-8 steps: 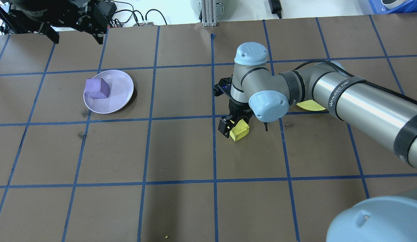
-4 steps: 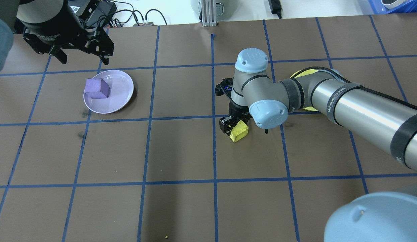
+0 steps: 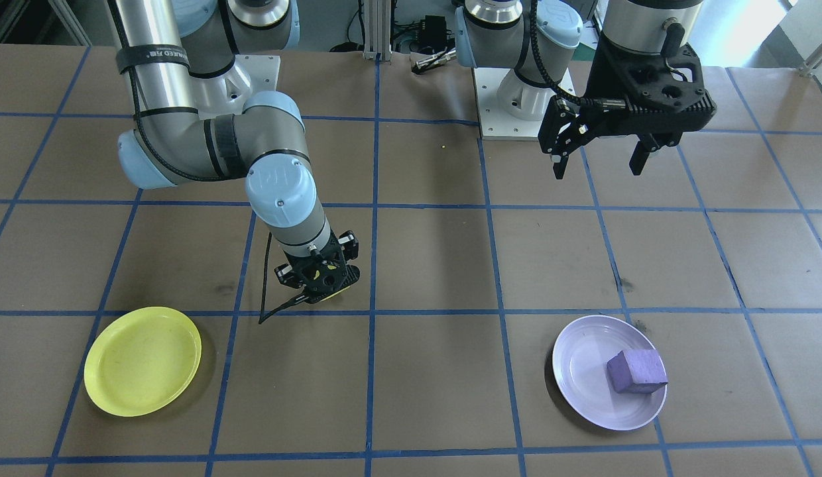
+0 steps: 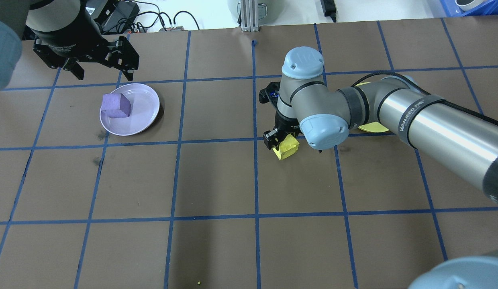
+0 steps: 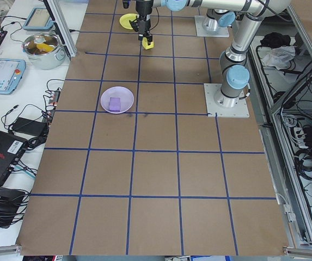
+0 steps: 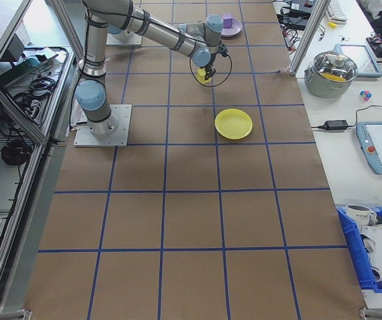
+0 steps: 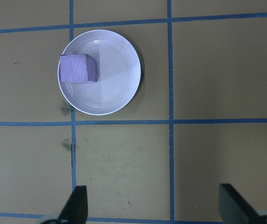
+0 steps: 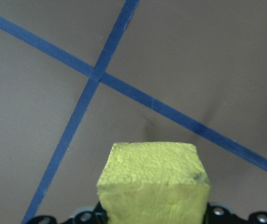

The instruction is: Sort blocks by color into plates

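The right gripper (image 4: 282, 142) is clamping the yellow block (image 4: 288, 147) between its fingers and carrying it clear of the brown paper; against the overhead picture from a second ago, block and gripper are sitting slightly higher in the view and closer to the blue tape line, having drifted toward twelve o'clock. The right wrist view is showing the yellow block (image 8: 154, 181) filling the bottom centre, its rough foam face lit, with crossed blue tape lines (image 8: 96, 74) lying on the table (image 8: 217, 56) beyond it.

The left gripper (image 4: 98, 68) is moving too: a second ago it was hanging at the top left corner of the overhead view, and now it is hovering just off the lavender plate (image 4: 142, 114) at about eleven o'clock of it, jaws spread wide with nothing between them. In the left wrist view its two dark fingertips (image 7: 77, 205) are standing far apart at the bottom edge.

The purple block (image 4: 115, 106) is lying unchanged inside the lavender plate, toward the plate's nine o'clock side. The yellow plate (image 3: 142, 361) is lying on the table well apart from the carried block, at about eight o'clock of it in the front-facing view; overhead, the right arm (image 4: 433, 124) is covering most of it.

A black band on the right arm's forearm is bearing white lettering that is too small to read with certainty.
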